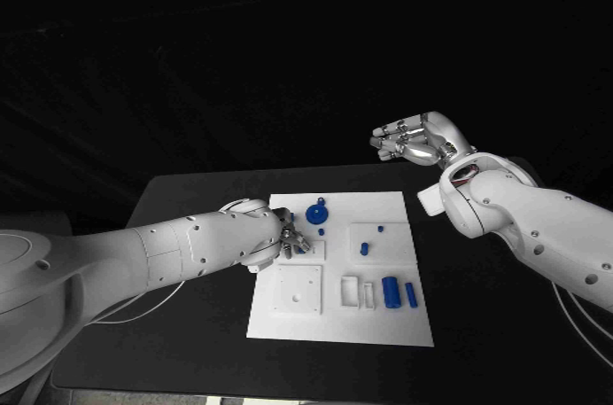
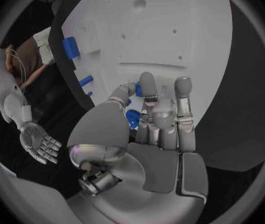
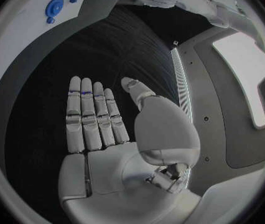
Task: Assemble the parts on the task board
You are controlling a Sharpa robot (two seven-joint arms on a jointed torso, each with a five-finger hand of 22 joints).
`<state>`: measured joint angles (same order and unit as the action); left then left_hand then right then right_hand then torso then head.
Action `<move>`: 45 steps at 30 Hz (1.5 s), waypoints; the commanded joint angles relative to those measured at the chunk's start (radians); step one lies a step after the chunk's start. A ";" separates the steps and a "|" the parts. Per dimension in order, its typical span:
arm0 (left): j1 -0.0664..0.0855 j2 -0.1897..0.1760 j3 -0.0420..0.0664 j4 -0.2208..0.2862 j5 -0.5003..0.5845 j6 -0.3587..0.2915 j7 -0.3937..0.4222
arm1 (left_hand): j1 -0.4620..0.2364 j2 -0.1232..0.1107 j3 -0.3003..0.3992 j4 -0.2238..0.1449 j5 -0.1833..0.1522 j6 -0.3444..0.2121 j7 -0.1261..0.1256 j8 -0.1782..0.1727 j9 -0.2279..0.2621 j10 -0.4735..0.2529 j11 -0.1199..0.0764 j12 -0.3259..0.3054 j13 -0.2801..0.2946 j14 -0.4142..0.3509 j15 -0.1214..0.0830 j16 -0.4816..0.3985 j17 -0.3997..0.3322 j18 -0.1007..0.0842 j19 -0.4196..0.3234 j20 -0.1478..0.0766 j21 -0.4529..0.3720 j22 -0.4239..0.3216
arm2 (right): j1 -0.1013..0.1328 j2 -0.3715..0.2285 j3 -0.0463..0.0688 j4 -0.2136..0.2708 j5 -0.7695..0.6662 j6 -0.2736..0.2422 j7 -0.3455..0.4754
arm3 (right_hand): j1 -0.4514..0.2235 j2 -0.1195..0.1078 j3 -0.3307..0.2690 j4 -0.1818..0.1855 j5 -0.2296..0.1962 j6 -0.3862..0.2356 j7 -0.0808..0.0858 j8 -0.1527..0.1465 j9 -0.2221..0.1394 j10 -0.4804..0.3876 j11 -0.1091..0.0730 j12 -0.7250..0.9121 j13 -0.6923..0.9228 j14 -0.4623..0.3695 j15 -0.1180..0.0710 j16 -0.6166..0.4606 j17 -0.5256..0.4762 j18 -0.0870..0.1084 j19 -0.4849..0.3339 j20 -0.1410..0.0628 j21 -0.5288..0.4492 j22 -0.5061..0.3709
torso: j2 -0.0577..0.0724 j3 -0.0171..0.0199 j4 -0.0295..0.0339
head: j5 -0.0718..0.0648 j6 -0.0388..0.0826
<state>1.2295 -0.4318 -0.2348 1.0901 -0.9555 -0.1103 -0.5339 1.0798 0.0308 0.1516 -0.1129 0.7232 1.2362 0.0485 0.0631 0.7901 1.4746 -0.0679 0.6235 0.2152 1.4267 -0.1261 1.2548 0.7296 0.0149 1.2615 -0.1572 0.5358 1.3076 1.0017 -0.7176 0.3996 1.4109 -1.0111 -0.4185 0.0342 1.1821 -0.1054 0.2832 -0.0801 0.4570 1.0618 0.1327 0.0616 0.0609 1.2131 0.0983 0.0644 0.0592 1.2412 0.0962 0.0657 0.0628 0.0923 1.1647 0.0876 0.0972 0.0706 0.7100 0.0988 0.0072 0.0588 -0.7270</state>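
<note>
The white task board [image 1: 335, 321] lies in the middle of the black table. On it sit a round blue part [image 1: 317, 214], a few small blue pegs [image 1: 364, 246] and two blue cylinders [image 1: 391, 292]. My left hand [image 1: 289, 239] is low over the board's left edge. Its fingers [image 2: 164, 109] are curled closed over the board [image 2: 170, 30], most likely holding a small part. A blue part [image 2: 132, 119] shows on the board between thumb and fingers. My right hand [image 1: 416, 139] is raised past the table's far right. Its palm [image 3: 101, 134] is flat and empty, the fingers partly bent.
White raised blocks [image 1: 352, 290] and a square plate [image 1: 299, 288] stand on the near half of the board. Bare black table [image 1: 191, 334] surrounds the board. A loose white cable [image 1: 141, 307] runs under my left arm.
</note>
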 commanded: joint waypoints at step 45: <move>-0.009 0.007 -0.005 -0.019 0.010 0.034 0.012 | 0.028 -0.147 -0.042 0.179 -0.562 0.123 -0.090 0.004 0.000 0.041 -0.015 0.011 0.016 -0.001 -0.013 0.003 -0.029 -0.004 0.008 0.005 -0.041 0.017 | -0.008 -0.003 0.000 0.002 -0.009 0.017 -0.001 | -0.009 0.002 -0.007 -0.005 0.001 -0.001 0.003 0.000 0.001 -0.013 0.004 -0.007 -0.001 -0.014 0.001 -0.004 -0.001 0.018 -0.015 0.005 0.002 -0.001 | 0.002 -0.0025 0.0011 | -0.007 0.004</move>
<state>1.2255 -0.4246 -0.2380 1.0672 -0.9485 -0.0947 -0.5247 1.1152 -0.0960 0.1066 0.0385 0.2055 1.3510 -0.0452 0.0728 0.7874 1.4670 -0.0819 0.6389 0.2319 1.4257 -0.1394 1.2617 0.7017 0.0153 1.2614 -0.1500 0.5002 1.3080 0.9949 -0.7207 0.3996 1.4119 -1.0117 -0.4097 0.0293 1.1821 -0.1054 0.2804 -0.0828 0.4570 1.0617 0.1327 0.0616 0.0609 1.2097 0.1019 0.0644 0.0593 1.2343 0.0960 0.0657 0.0628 0.0923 1.1536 0.0914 0.0972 0.0708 0.7117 0.0964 0.0085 0.0521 -0.7231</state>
